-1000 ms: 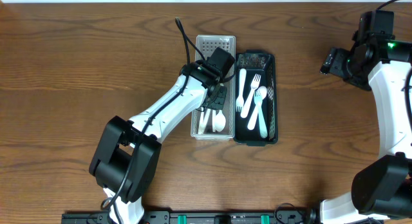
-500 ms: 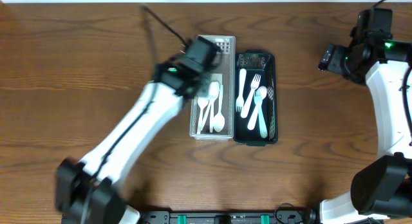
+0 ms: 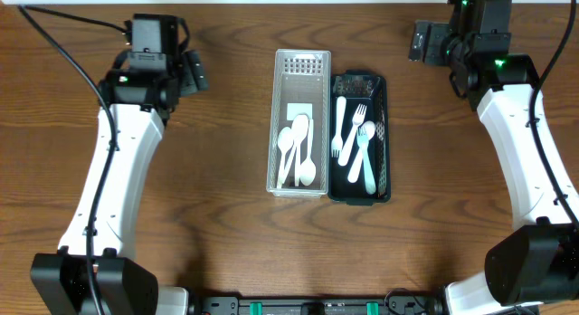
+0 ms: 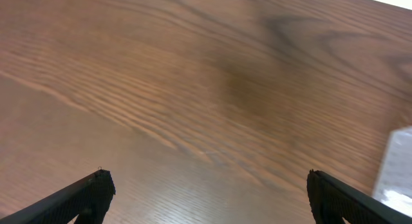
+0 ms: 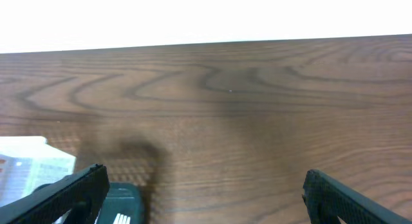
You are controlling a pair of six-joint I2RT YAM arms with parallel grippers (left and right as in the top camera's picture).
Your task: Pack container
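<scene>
A white slotted container (image 3: 299, 72) stands mid-table with three white spoons (image 3: 298, 152) lying in it. Touching its right side, a dark container (image 3: 384, 138) holds white forks, a white spoon and a light-blue fork. My left gripper (image 3: 194, 71) hovers open and empty over bare wood at the back left, well clear of the containers. In the left wrist view the gripper (image 4: 209, 179) frames only tabletop, with the white container's corner (image 4: 400, 163) at the right. My right gripper (image 3: 422, 42) is open and empty at the back right. In the right wrist view the gripper (image 5: 205, 174) sees the dark container's end (image 5: 123, 203) low on the left.
The brown wooden table (image 3: 452, 224) spreads all round the two containers. Its back edge meets a white wall (image 5: 206, 18) just beyond the right gripper. A black cable (image 3: 63, 34) trails from the left arm across the back left corner.
My left arm has pulled out of the white container and swung to the back left, its jaws opening. The spoons stay in the container. My right arm moved back toward the back edge.
</scene>
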